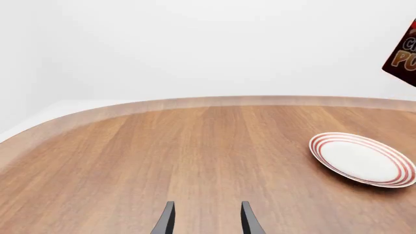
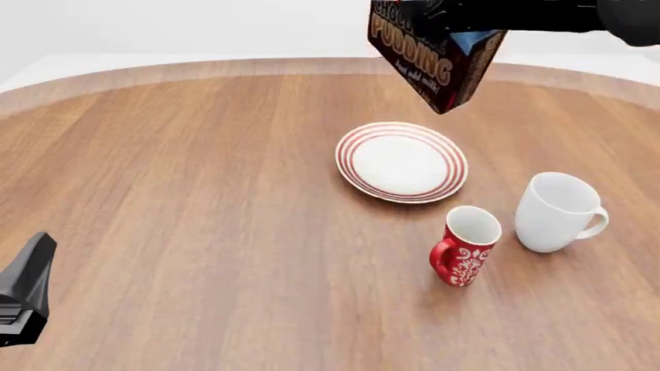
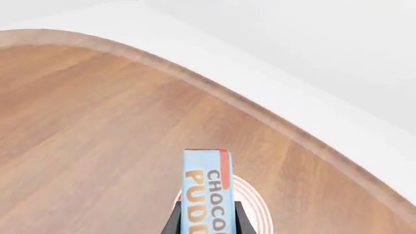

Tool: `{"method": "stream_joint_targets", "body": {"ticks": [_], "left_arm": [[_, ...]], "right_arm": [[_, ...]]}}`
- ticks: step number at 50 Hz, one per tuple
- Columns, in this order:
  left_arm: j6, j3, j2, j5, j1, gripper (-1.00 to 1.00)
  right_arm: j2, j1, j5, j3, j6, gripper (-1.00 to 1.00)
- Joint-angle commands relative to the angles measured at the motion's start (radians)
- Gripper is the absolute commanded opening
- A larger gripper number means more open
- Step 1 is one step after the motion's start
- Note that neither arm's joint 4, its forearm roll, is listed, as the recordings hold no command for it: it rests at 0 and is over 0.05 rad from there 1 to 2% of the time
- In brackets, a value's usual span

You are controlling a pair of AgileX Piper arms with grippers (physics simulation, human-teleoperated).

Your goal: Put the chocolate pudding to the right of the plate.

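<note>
The chocolate pudding box (image 2: pixel 433 58) hangs tilted in the air above the far side of the plate (image 2: pixel 401 161), held by my right gripper (image 2: pixel 438 11), which is shut on it. In the right wrist view the box (image 3: pixel 206 190) sits between the fingers with the plate's red rim (image 3: pixel 256 204) under it. The left wrist view shows the plate (image 1: pixel 361 158) on the table and a corner of the box (image 1: pixel 404 56) high up. My left gripper (image 1: pixel 206 219) is open and empty low over the table; part of the left arm (image 2: pixel 23 297) shows near the front left edge.
A red patterned mug (image 2: pixel 465 246) stands just in front of the plate to its right. A white mug (image 2: pixel 557 211) stands to the right of the red one. The wooden table (image 2: pixel 185 193) has a straight far edge.
</note>
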Motion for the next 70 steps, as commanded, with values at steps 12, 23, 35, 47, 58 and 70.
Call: {"method": "stream_joint_targets", "body": {"ticks": [12, 23, 35, 47, 58, 70], "left_arm": [[0.000, 0.000, 0.000, 0.000, 0.000, 1.00], [0.000, 0.000, 0.000, 0.000, 0.000, 1.00], [0.000, 0.000, 0.000, 0.000, 0.000, 1.00], [0.000, 0.000, 0.000, 0.000, 0.000, 1.00], [0.000, 0.000, 0.000, 0.000, 0.000, 1.00], [0.000, 0.000, 0.000, 0.000, 0.000, 1.00]], "right_arm": [[0.203, -0.267, 0.025, -0.236, 0.017, -1.00], [0.315, -0.362, -0.034, -0.243, 0.026, -1.00], [0.393, -0.435, -0.127, -0.164, 0.001, -1.00], [0.391, -0.518, -0.210, -0.018, -0.023, -1.00], [0.462, -0.556, -0.257, 0.000, -0.036, -1.00], [0.530, -0.552, -0.274, -0.041, -0.039, -1.00]]}}
